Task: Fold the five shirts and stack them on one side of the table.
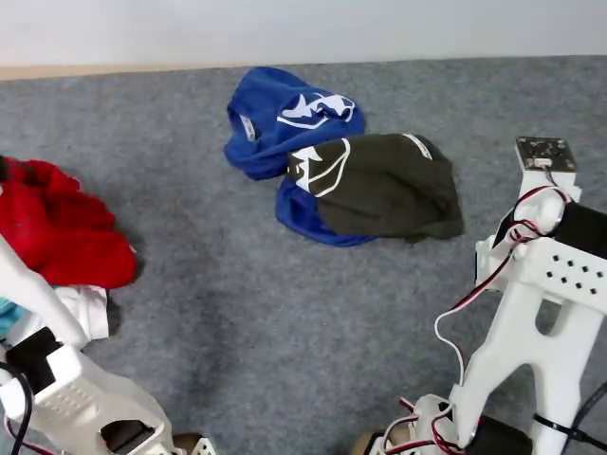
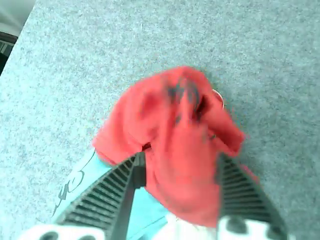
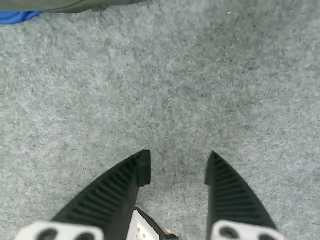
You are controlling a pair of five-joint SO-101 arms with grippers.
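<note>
As left gripper [image 2: 181,157] overhangs red shirt [image 2: 170,110], right gripper [image 3: 178,155] overhangs mat [image 3: 200,75].

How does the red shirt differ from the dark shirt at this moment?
The red shirt lies crumpled at the left edge of the mat, partly over a white shirt; the dark shirt lies flatter near the far middle, over a blue shirt. The open left gripper hangs over the red shirt; the open right gripper is over bare mat, apart from the dark shirt. Both overlap another shirt.
</note>
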